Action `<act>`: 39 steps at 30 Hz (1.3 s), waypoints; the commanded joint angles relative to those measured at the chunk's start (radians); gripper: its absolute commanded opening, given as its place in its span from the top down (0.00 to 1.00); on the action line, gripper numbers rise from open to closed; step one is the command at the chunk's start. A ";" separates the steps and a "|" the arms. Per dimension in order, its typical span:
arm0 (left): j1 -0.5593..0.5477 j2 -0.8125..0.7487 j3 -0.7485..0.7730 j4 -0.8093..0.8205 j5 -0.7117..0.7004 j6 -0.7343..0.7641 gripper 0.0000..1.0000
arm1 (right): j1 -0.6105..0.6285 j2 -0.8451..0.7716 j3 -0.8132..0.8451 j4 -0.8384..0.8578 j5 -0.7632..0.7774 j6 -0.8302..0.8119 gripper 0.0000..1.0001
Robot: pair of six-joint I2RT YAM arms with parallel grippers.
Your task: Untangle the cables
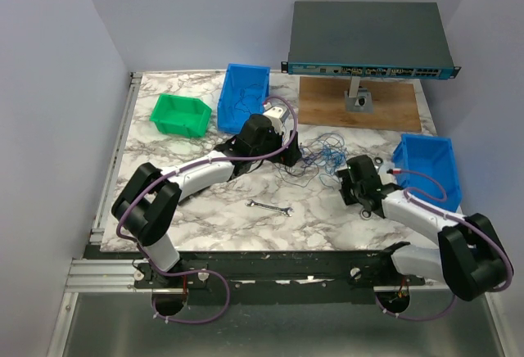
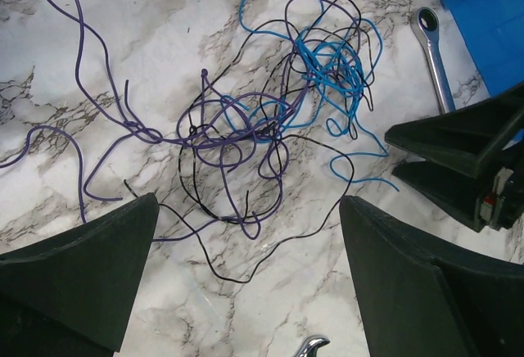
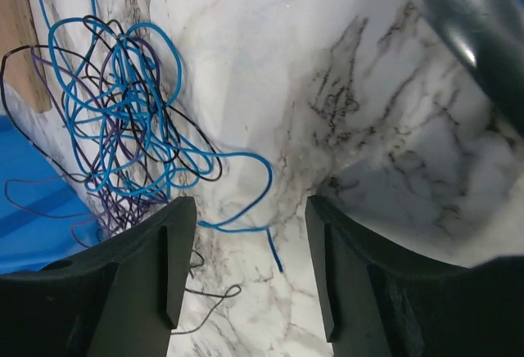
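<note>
The cables [image 1: 319,154] lie as a loose tangle of thin blue, black and purple wires on the marble table, between my two grippers. My left gripper [image 1: 292,147] is open and empty just left of the tangle. In the left wrist view the tangle [image 2: 270,119] lies ahead of the open gripper [image 2: 246,283], and one black strand loops between the fingers. My right gripper [image 1: 345,173] is open just right of the tangle. In the right wrist view the tangle [image 3: 123,111] is to the upper left, and a loose blue wire end [image 3: 246,214] lies between the open gripper's [image 3: 250,267] fingers.
A green bin [image 1: 180,115] and a blue bin [image 1: 243,95] stand at the back left. Another blue bin [image 1: 427,169] is at the right. A silver wrench [image 1: 271,207] lies in front, and a ratchet wrench [image 2: 434,54] lies by the right bin. A network switch [image 1: 368,39] stands over a wooden board [image 1: 360,103].
</note>
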 commanded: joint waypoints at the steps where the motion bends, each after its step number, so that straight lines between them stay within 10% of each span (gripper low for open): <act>1: -0.007 -0.030 -0.007 0.024 0.007 0.012 0.05 | -0.013 0.113 0.027 0.104 -0.037 0.056 0.41; 4: -0.006 -0.034 -0.008 0.023 0.005 0.013 0.05 | -0.015 0.177 0.017 0.178 -0.062 0.061 0.49; 8: -0.006 -0.036 -0.012 0.023 -0.002 0.017 0.05 | -0.019 0.196 0.061 0.135 -0.077 0.032 0.98; 21: -0.007 -0.085 -0.091 0.185 0.150 0.018 0.05 | 0.036 0.009 0.508 -0.015 -0.163 -0.587 0.99; 39: -0.006 -0.278 -0.377 0.606 0.128 0.017 0.05 | 0.061 0.053 0.987 -0.122 -0.555 -0.601 0.99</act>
